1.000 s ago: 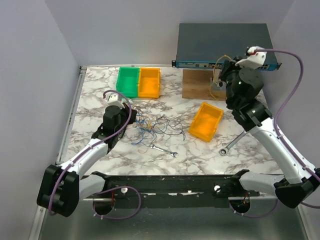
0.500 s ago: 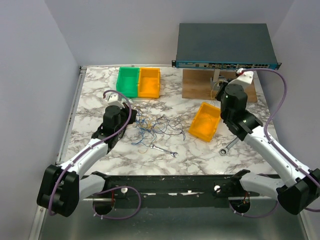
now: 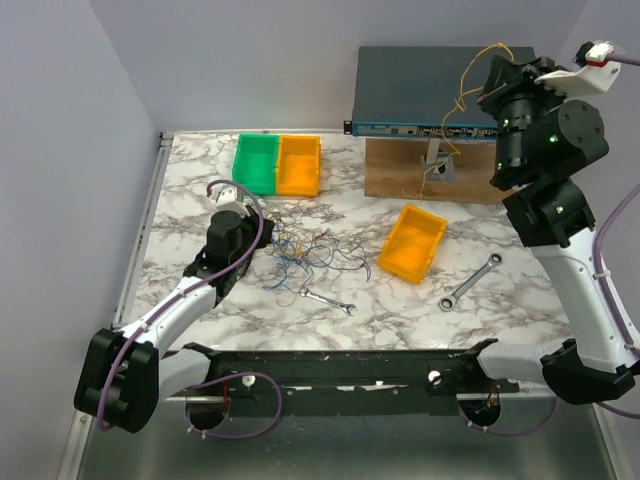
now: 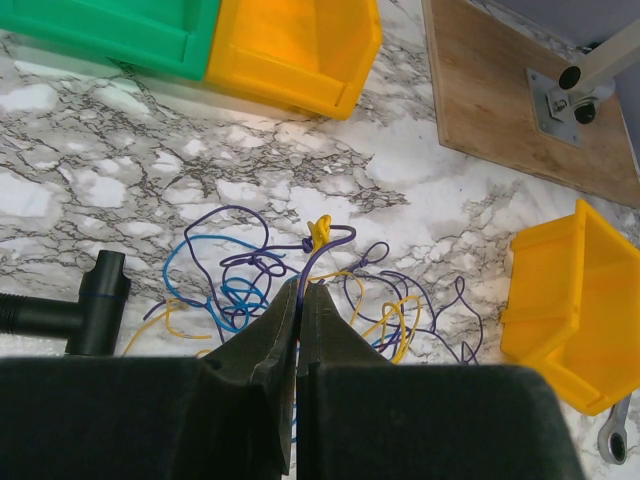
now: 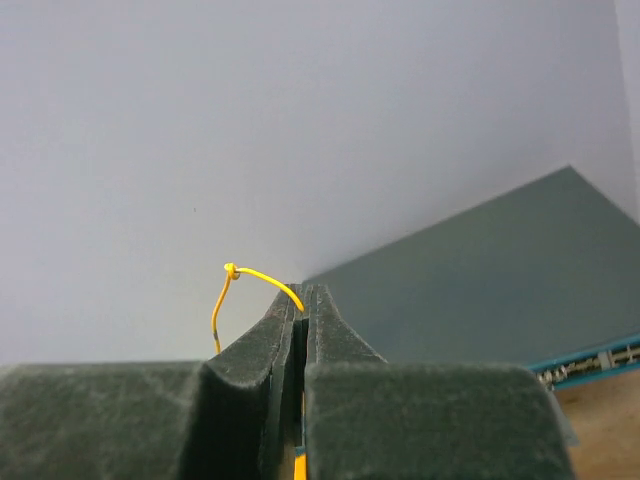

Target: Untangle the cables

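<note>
Hair-thin wires on a veined marble desk [image 3: 190,190], one held high.
The cables [image 3: 312,255] lie mid-desk as a loose snarl of blue, purple and yellow loops. The left gripper [image 4: 299,300] has its jaws pinched shut on a purple strand [image 4: 310,258]. The right gripper [image 5: 303,300], up high, has its jaws closed on a kinked yellow wire [image 5: 265,276].

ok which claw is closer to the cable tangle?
Left. Left claw is above the tangle's left edge, shut on a strand; right claw is raised far right, pinching a yellow wire.
</note>
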`<state>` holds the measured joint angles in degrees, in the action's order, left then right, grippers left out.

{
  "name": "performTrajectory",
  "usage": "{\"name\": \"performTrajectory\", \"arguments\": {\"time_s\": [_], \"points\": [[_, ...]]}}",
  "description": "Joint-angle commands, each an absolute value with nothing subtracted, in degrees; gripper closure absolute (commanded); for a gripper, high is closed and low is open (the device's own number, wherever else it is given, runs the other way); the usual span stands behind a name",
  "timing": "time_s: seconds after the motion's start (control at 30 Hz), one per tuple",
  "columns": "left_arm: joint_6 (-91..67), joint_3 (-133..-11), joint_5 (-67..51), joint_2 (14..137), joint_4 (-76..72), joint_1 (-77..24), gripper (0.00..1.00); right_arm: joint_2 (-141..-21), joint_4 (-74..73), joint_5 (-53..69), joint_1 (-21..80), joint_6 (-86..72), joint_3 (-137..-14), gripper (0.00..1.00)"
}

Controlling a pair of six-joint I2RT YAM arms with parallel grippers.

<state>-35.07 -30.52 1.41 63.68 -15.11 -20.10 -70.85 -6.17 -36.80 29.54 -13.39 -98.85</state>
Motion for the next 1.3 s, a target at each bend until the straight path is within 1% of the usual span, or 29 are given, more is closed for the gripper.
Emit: {"name": "performTrajectory", "arguments": {"time_s": [0.0,0.07,0.2,0.6,0.9,1.27], "points": [[-34.4,-32.1,0.1,63.7,-16.0,-20.0,0.96,-73.2,-8.9,-39.4,29.4,-8.6,-103.8,0.99],[-34.4,-32.1,0.0,63.7,-16.0,-20.0,0.96,-72.7,-9.0,-40.2,29.3,-7.9,-103.7,0.99],[-34.4,-32.1,-1.5,63.9,-16.2,-20.0,0.96,-69.6,-8.8,-40.3,29.4,-8.5,-99.4,0.99],[-34.4,-32.1,-1.7,64.2,-16.3,-20.0,0.96,-60.7,-6.6,-43.8,29.4,-10.2,-78.8,0.99],[-34.5,-32.2,-2.2,64.4,-16.3,-20.0,0.96,-63.4,-5.3,-42.0,29.3,-15.8,-69.0,0.99],[-34.5,-32.0,-2.3,63.8,-16.5,-20.0,0.96,-65.5,-2.2,-41.4,29.1,-27.1,-48.0,0.99]]}}
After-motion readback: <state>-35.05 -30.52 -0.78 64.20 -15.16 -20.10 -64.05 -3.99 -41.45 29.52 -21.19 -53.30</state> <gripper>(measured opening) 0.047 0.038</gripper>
